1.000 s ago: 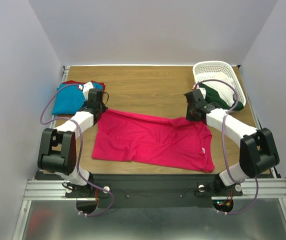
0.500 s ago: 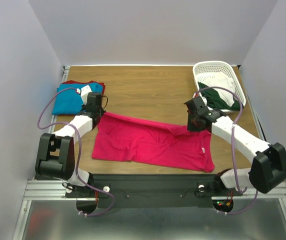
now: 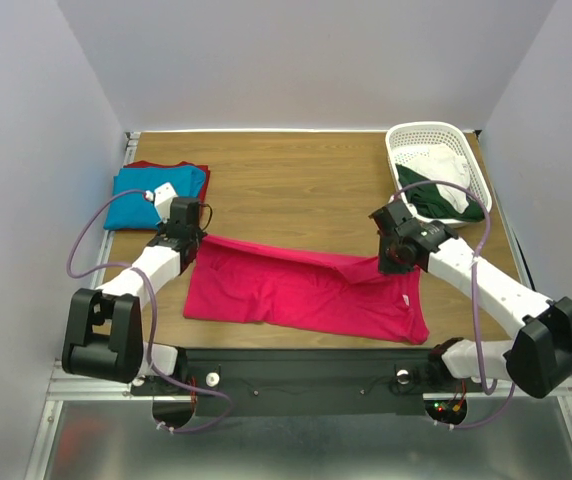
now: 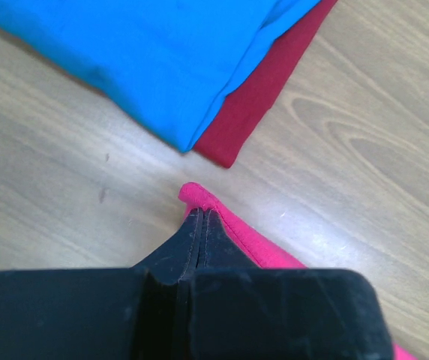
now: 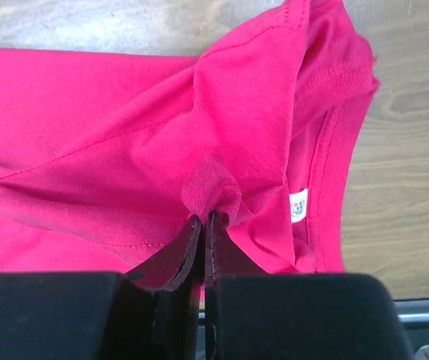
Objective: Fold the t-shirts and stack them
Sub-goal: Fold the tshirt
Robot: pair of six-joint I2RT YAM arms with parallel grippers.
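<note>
A crimson-pink t-shirt (image 3: 306,295) lies spread across the near half of the table, its white neck label (image 5: 298,205) at the right. My left gripper (image 3: 190,240) is shut on the shirt's far left corner (image 4: 193,196). My right gripper (image 3: 394,262) is shut on a bunch of the shirt's far edge (image 5: 208,189) near the collar, and that edge is lifted into a fold. A folded turquoise-blue t-shirt (image 3: 144,200) lies on a dark red t-shirt (image 3: 171,166) at the far left; both also show in the left wrist view as the blue one (image 4: 147,52) and the red one (image 4: 263,90).
A white lattice basket (image 3: 436,150) stands at the far right corner with dark green and white cloth in it. Grey walls close the table in on three sides. The arm bases and a metal rail (image 3: 306,380) run along the near edge.
Both grippers have pulled the pink shirt's far edge toward the near side, the right one further. The fold along that edge has moved nearer with them.
</note>
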